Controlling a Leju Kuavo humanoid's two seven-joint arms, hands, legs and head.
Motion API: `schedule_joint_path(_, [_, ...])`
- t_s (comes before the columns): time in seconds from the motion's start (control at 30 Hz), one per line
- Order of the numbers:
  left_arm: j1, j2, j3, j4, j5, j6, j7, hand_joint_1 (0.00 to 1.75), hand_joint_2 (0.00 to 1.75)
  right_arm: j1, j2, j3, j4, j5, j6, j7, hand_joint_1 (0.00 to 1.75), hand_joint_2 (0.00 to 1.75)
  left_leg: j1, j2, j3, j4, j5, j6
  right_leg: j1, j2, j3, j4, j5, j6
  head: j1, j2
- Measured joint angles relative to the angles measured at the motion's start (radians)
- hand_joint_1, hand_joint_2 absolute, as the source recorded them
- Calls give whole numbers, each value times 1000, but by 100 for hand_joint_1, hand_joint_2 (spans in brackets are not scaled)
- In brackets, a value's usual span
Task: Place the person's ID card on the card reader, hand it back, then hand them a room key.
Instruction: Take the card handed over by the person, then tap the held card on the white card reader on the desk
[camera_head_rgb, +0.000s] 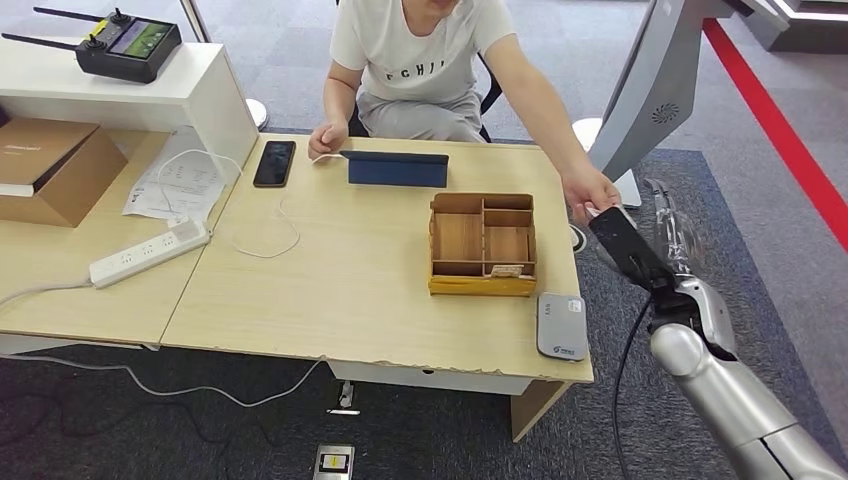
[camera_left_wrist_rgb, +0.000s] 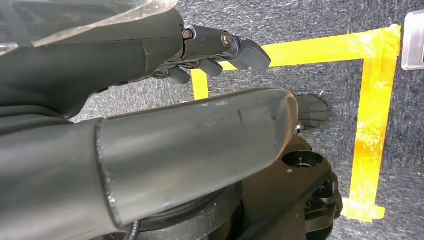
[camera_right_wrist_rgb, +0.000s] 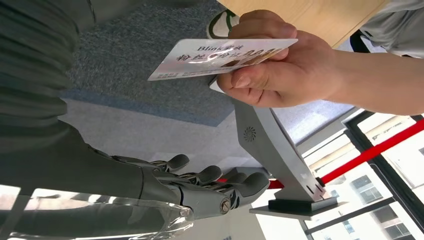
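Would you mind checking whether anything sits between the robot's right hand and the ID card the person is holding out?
Nothing visible does. The person's hand holds the ID card out past the table edge, with its free end toward the right hand, whose fingers are spread and hold nothing. Only open air shows between them.

Left hand (camera_left_wrist_rgb: 165, 100) — fingers (camera_left_wrist_rgb: 247, 52) loosely curled — above yellow tape (camera_left_wrist_rgb: 372, 105).
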Motion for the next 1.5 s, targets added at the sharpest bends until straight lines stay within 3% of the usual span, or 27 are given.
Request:
schedule_joint_path(0.27, [1,0,0,-6,10,7,-2,0,0,-15,2,28,37,-12,-19,2,0,175,0,0,0,0,0,0,0,0,0,0,0,0,0,0])
schedule_joint_path(0.4, [1,1,-1,-7,14,5,7,0,0,-26,2,46,59,-21,-39,7,167,175,0,0,0,0,0,0,0,0,0,0,0,0,0,0])
schedule_joint_path(0.43, [1,3,-1,-7,13,4,9,0,0,-27,0,50,63,-23,-46,11,173,175,0,0,0,0,0,0,0,0,0,0,0,0,0,0])
schedule_joint_path(1.13, [3,24,-24,-8,-23,-15,-11,0,0,36,-66,81,71,-35,-97,58,175,175,0,0,0,0,0,0,0,0,-1,0,0,0,0,0])
schedule_joint_path(1.5, [2,27,-37,-8,-33,-24,-19,0,0,96,-93,64,-23,4,-85,134,175,175,0,0,0,0,0,0,0,0,0,0,0,0,0,0])
